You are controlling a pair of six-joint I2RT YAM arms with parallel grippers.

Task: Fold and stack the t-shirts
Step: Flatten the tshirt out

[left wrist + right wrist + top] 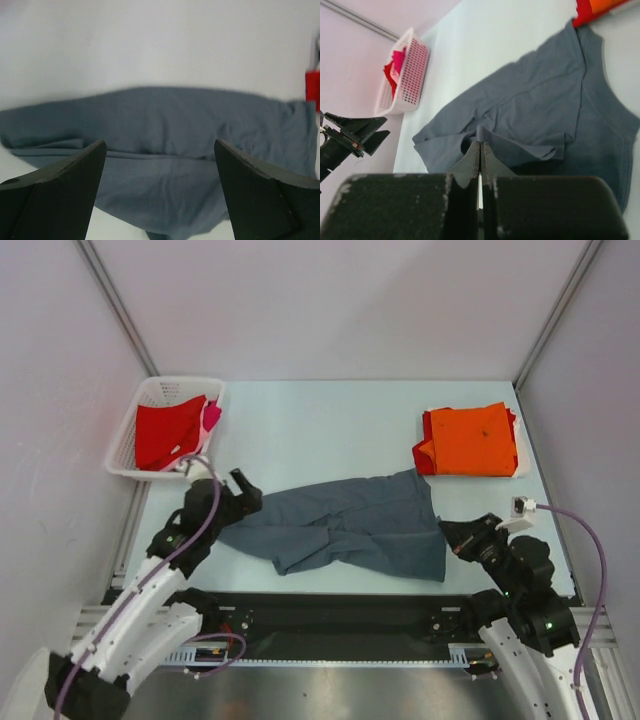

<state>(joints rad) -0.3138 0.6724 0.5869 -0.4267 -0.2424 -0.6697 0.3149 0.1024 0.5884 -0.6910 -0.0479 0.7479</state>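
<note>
A white lattice basket (125, 440) sat at the far left corner of the pale table (320, 430), near the wall (330, 300).

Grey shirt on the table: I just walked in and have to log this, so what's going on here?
Two robot arms are folding t-shirts. The grey shirt lies rumpled, half folded, mid-table. The left gripper stands open at its left end, holding nothing; the right gripper is shut at its right edge. A folded orange shirt lies far right; a red shirt waits in the basket.

Orange t-shirt (470, 440) covers the red t-shirt (427, 422) beneath — only its edges show.
</note>
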